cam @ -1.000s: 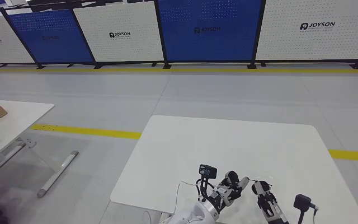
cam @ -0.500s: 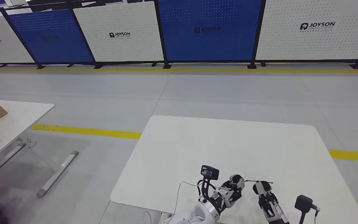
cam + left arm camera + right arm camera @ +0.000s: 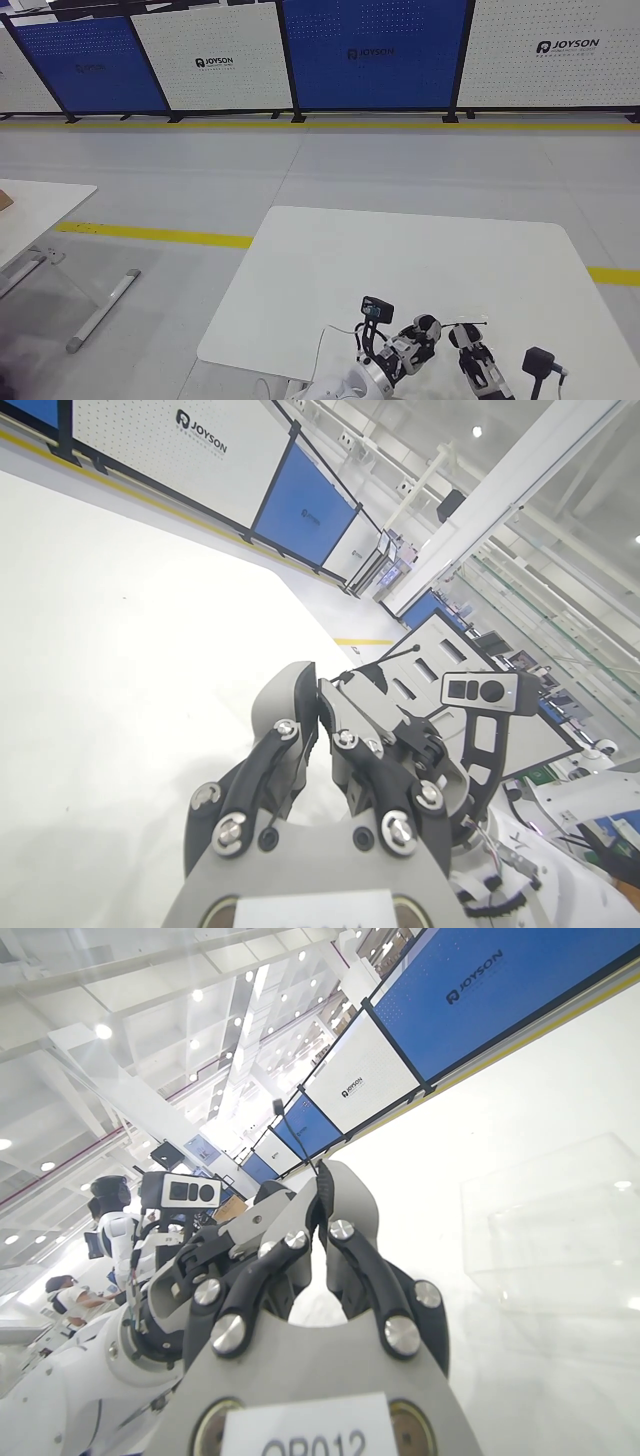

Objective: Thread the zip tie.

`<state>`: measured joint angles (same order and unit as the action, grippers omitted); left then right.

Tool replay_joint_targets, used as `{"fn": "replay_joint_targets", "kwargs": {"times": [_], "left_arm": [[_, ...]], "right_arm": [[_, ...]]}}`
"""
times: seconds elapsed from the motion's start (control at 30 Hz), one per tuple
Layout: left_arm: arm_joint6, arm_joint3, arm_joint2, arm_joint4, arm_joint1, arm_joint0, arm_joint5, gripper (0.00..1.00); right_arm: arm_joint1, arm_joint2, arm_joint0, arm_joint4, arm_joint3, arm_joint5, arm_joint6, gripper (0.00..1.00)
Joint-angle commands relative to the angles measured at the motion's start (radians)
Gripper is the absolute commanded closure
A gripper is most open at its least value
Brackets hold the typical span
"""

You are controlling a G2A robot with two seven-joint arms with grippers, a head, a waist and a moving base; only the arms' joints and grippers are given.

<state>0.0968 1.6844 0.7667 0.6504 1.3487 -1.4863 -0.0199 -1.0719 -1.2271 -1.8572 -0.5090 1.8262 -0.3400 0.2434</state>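
one clear box [image 3: 552,1223] sits near right claw [image 3: 322,1178] pinching zip tie [image 3: 278,1106].

The left gripper [image 3: 317,700] had grey moulded fingers [image 3: 280,700] with black ribbed pads [image 3: 302,695]. Its black linkage bars [image 3: 255,770] were fastened by silver slotted screws [image 3: 227,834] to a grey base plate [image 3: 310,865] bearing a white label [image 3: 310,910]. The right gripper [image 3: 320,1188] was of the same build. A black-and-silver camera module [image 3: 479,691] sat on a black bracket [image 3: 477,760]. The arm shells [image 3: 65,1378] were white, and thin coloured wires [image 3: 492,847] ran exposed at the wrist.
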Motion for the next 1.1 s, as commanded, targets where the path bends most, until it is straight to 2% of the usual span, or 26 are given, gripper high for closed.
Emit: {"fn": "replay_joint_targets", "kwargs": {"times": [0.0,0.37,0.4,0.43,0.5,0.77,0.83,0.97,1.07], "left_arm": [[-0.001,0.0,0.001,-0.001,0.0,0.0,-0.003,1.0],[0.009,0.0,0.001,0.002,0.0,0.002,0.009,1.0],[0.009,-0.001,0.001,0.002,0.0,0.002,0.009,1.0],[0.006,-0.001,0.0,0.003,0.0,0.003,0.009,1.0],[0.004,-0.003,-0.001,0.002,0.001,0.004,0.009,1.0],[0.008,-0.005,0.0,-0.002,0.001,0.006,0.01,1.0],[0.01,-0.005,0.001,-0.002,0.001,0.005,0.009,1.0],[0.012,-0.005,0.001,-0.002,0.001,0.005,0.007,1.0],[0.012,-0.004,0.002,-0.001,0.0,0.004,0.005,1.0]], "right_arm": [[-0.001,-0.001,0.0,0.0,0.0,0.0,-0.003,1.0],[0.001,-0.015,-0.006,0.02,0.006,0.0,-0.026,1.0],[0.001,-0.016,-0.007,0.022,0.005,0.0,-0.026,0.95],[0.001,-0.019,-0.008,0.022,0.004,0.0,-0.023,0.79],[0.001,-0.021,-0.009,0.022,0.004,0.0,-0.02,0.75],[-0.002,-0.028,-0.015,0.028,0.01,0.0,-0.014,0.73],[-0.003,-0.029,-0.016,0.029,0.011,0.0,-0.011,0.79],[-0.004,-0.029,-0.018,0.03,0.013,0.0,-0.008,1.0],[-0.005,-0.03,-0.019,0.029,0.014,0.0,-0.004,1.0]]}}
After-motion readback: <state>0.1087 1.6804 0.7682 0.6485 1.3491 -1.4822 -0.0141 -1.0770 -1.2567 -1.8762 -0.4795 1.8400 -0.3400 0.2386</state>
